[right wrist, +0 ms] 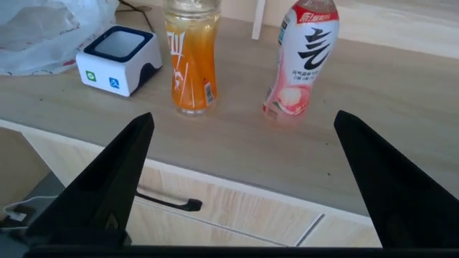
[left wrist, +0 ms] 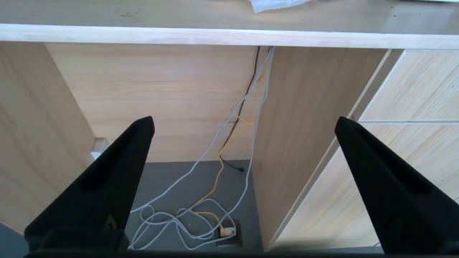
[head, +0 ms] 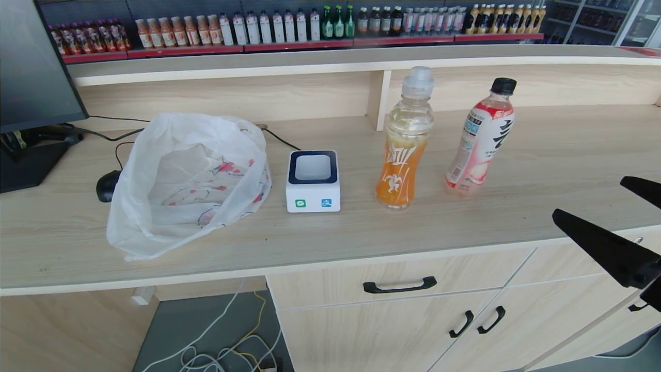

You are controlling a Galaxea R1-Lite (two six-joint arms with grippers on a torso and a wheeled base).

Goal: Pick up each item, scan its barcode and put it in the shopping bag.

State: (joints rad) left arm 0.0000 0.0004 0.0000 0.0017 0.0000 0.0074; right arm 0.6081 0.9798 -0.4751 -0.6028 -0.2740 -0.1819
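While both arms are raised, what are the grippers doing? /ops

Left gripper (left wrist: 244, 122) is spread wide and holds nothing. It faces the recess under the counter (head: 516, 206), loose cables (left wrist: 193, 215) on the floor beyond it. Right gripper (head: 588, 196) is also spread wide and empty, off the counter's front edge, near the two bottles but well clear of them. /rig

Where are the items? /ops

Both stand upright on the counter. Orange bottle (head: 405, 150) is just right of the scanner (head: 313, 181), with the pink bottle (head: 480, 139) right of that; the two are apart. Shopping bag (head: 186, 181) lies slumped, mouth open, left of the scanner. /rig

Labels? /ops

Orange bottle: white brush-style graphics on the orange lower half, clear cap. Pink bottle: black cap, white-and-pink wrap with large dark characters and a peach picture (clearer in the right wrist view (right wrist: 297, 61)). A barcode strip shows on the orange bottle there (right wrist: 209, 92). Scanner: glass window on top, one green and one blue icon on its front. /rig

Anything unclear? /ops

Red print shows through the bag's plastic, and I cannot tell whether anything is inside. Head view cuts off the right gripper at the frame edge. Monitor (head: 36, 62) is also cropped, and the mouse (head: 107, 185) is half behind the bag. /rig
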